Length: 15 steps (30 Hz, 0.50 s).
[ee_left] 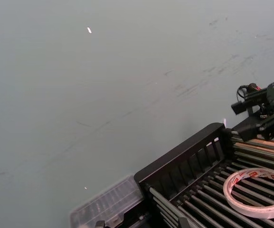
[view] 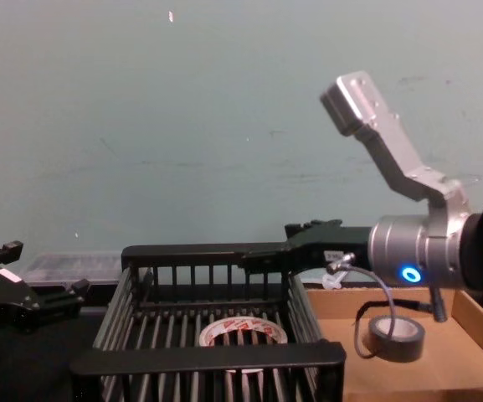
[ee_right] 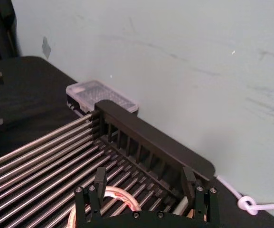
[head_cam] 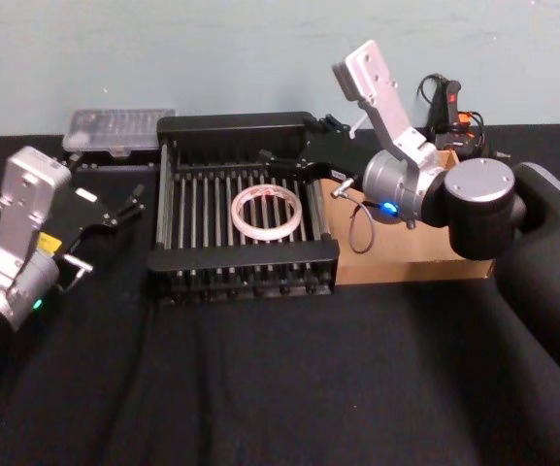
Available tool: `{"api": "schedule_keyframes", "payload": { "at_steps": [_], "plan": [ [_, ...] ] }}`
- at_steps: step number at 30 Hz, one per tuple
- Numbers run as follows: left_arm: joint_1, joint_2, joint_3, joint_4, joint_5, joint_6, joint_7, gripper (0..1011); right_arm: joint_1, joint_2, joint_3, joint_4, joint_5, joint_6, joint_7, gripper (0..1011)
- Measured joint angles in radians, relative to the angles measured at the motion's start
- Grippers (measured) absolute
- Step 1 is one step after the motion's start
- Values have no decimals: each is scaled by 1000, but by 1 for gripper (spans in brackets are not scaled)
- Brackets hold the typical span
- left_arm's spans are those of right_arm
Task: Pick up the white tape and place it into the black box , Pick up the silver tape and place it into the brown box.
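Black cloth covers the table [head_cam: 289, 388] below a pale blue-green wall. On the barred floor of the black box [head_cam: 246, 126], a slatted plastic crate, the white tape [head_cam: 267, 213] lies flat, its hole facing up and red marks on its inner core. The chest view adds the silver tape [view: 396, 338], a thick grey roll lying flat in the brown box [view: 467, 368], a shallow cardboard tray touching the crate's right side. The right gripper [head_cam: 284, 165] hovers over the crate's far right corner, its fingers spread wide and holding nothing. The left gripper [head_cam: 127, 207] waits left of the crate, also spread and empty. A clear plastic case [head_cam: 119, 129] sits behind.
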Motion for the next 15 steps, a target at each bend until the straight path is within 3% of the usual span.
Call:
{"api": "schedule_keyframes", "payload": {
  "at_steps": [7,15],
  "plan": [
    [0,0,0,0,0,0,0,1002,-60,35,45,-115,1,4,-12,1002],
    [0,0,0,0,0,0,0,1001,-167,92,117,-275,1,4,-65,1002]
  ]
}}
